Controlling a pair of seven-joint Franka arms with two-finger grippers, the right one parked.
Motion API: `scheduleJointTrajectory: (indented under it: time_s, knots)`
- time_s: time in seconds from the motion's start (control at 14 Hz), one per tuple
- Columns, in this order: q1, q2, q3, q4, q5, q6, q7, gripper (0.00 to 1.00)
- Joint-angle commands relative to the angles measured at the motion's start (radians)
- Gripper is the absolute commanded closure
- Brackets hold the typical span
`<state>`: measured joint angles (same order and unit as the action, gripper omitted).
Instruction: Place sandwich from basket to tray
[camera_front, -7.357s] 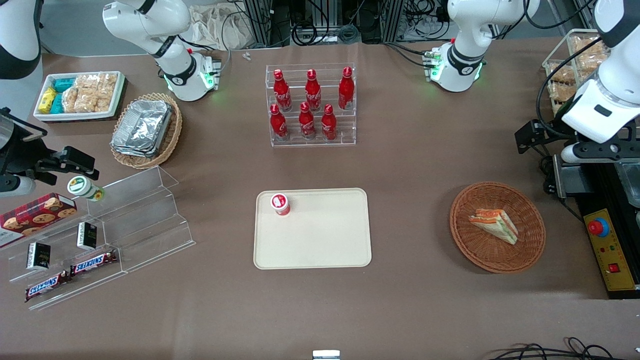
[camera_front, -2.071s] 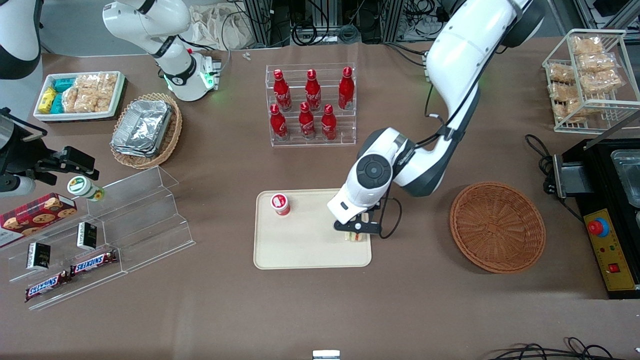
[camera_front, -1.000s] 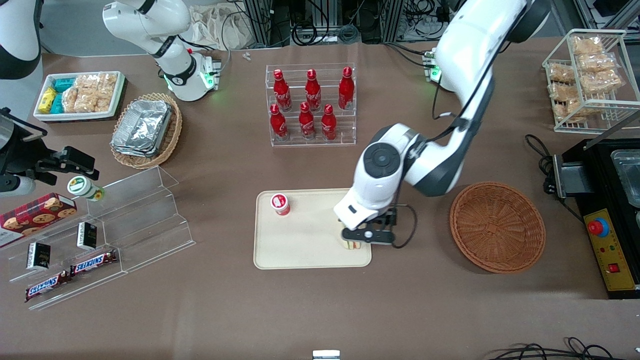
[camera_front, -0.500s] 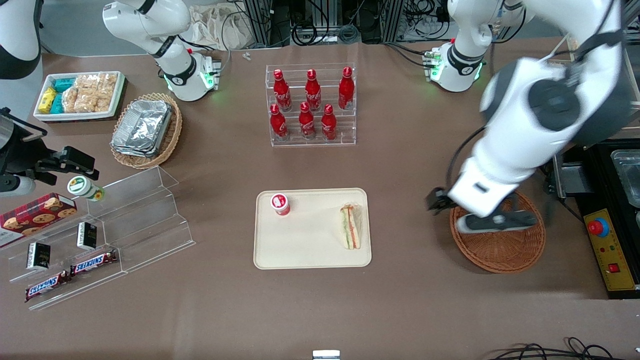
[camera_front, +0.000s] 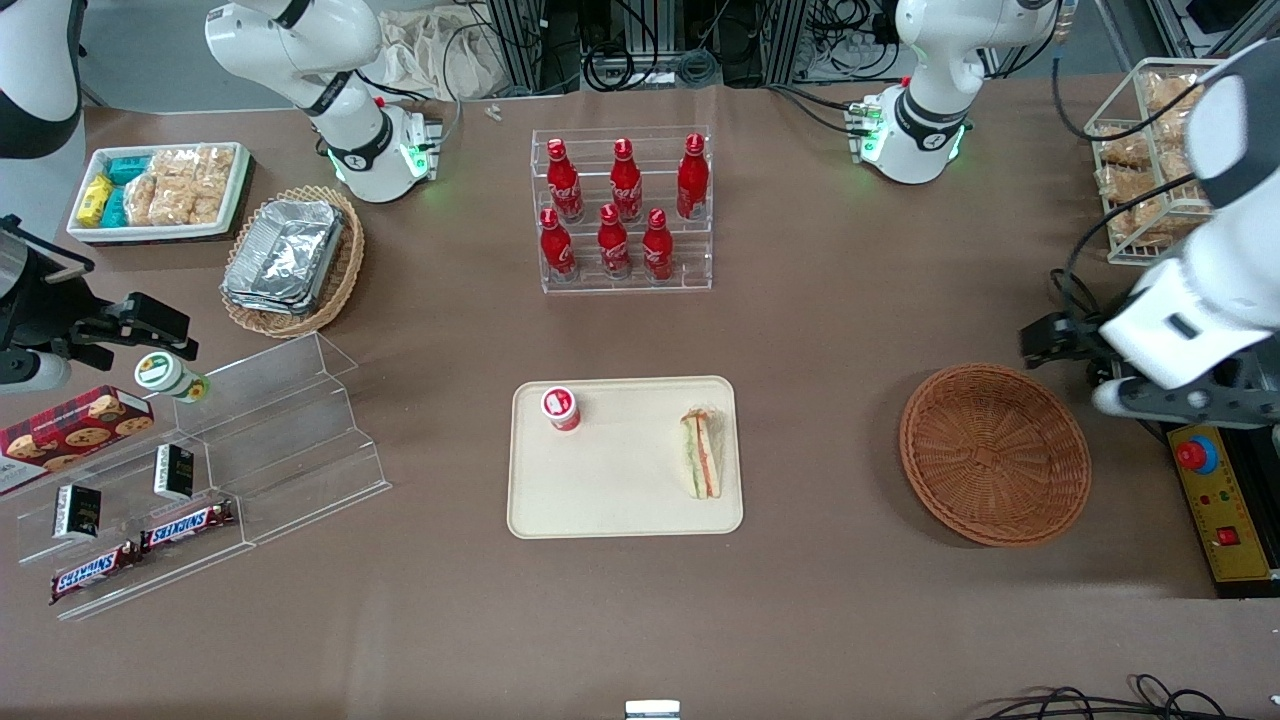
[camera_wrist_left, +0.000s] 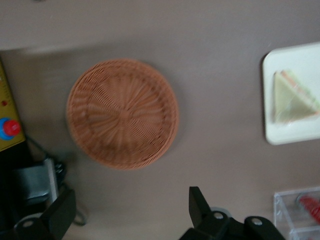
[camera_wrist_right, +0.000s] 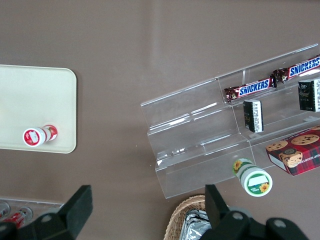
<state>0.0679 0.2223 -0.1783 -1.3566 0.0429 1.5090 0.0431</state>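
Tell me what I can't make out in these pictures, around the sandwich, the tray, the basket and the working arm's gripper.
- Gripper: at the working arm's end of the table, above the surface beside the basket; in the front view the arm hides part of it.
- Sandwich: its underside on the tray is hidden; the wrist view blurs its filling.
- Tray: the wrist view's edge cuts it off.
- Small red-capped bottle: label too small to read.
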Motion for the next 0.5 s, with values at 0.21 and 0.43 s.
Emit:
scheduleJointTrajectory:
  time_s: [0.21,0.43]
  knots:
    - [0.035,-0.04,-0.007,-0.038,0.074,-0.009,0.046,0.0]
    - [0.039,-0.02,-0.007,-0.009,0.066,-0.003,0.0,0.0]
